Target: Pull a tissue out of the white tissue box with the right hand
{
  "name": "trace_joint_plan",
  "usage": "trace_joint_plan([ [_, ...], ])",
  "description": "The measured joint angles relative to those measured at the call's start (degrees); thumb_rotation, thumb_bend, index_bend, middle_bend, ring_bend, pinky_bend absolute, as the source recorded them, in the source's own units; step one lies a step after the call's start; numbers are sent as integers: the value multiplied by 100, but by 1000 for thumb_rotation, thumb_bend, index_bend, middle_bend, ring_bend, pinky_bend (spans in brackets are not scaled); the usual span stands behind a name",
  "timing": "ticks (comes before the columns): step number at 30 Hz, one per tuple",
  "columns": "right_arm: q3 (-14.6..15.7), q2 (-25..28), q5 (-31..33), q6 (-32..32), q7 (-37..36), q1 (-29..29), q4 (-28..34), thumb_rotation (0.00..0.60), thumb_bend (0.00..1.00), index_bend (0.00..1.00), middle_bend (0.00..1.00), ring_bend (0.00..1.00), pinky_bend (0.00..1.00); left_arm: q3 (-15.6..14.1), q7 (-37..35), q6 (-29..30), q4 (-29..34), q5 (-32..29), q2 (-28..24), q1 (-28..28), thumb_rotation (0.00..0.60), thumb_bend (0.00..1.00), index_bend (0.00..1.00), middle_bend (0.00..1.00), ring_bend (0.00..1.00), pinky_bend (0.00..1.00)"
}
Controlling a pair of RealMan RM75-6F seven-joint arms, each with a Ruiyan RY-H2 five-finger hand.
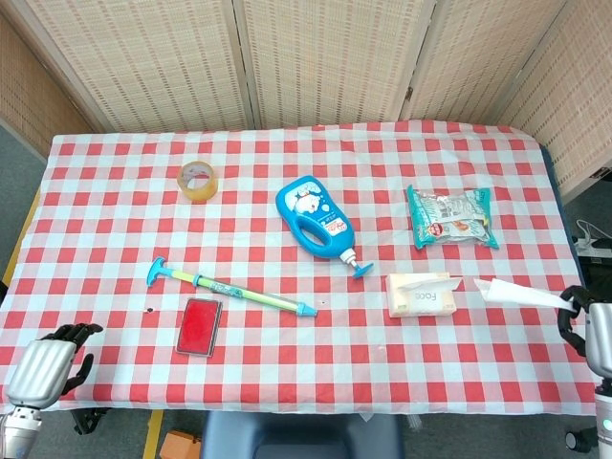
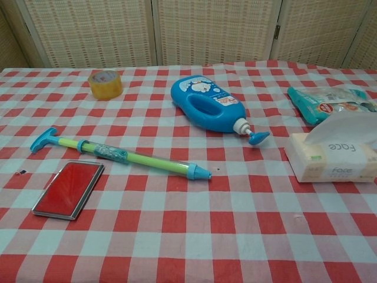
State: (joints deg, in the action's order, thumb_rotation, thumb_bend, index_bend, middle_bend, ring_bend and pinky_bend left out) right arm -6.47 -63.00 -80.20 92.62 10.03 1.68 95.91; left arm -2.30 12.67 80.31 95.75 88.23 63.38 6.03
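A tissue (image 1: 512,292) is held pinched in the right hand (image 1: 595,330) at the desk's (image 1: 287,363) right edge, stretched out clear of the white tissue box (image 1: 419,294), which lies on the checked cloth just right of the blue bottle's (image 1: 314,218) nozzle. The pull is judged essentially done, with 1 further sheet seen raised at the box slot in the chest view. The left hand (image 1: 43,368) rests idle at the near left corner, its fingers curled around nothing.
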Motion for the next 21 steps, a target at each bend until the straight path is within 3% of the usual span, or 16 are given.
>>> trace_joint_plan([
  [4, 61, -34, 85, 7, -179, -117, -70, 600, 778, 792, 666, 768, 895, 10, 14, -3, 7, -35, 0, -3, 600, 510, 312, 344, 302, 532],
  [9, 55, -103, 69, 18, -601, -175, -131, 600, 410, 475, 612, 682, 873, 14, 11, -5, 8, -48, -5, -5, 600, 510, 312, 343, 303, 532],
  [13, 75, -95, -8, 61, -653, -225, -99, 600, 177, 279, 476, 578, 786, 11, 6, 2, 9, -31, -6, -4, 600, 509, 312, 343, 302, 532],
  [17, 81, -54, -166, 202, -482, -281, 87, 600, 127, 190, 402, 523, 747, 12, 3, 1, 17, -35, -9, -5, 600, 510, 312, 344, 302, 532],
  [21, 50, -27, -216, 258, -397, -306, 214, 600, 126, 163, 382, 505, 737, 10, -1, 13, 15, -21, -10, -7, 600, 511, 312, 344, 302, 532],
])
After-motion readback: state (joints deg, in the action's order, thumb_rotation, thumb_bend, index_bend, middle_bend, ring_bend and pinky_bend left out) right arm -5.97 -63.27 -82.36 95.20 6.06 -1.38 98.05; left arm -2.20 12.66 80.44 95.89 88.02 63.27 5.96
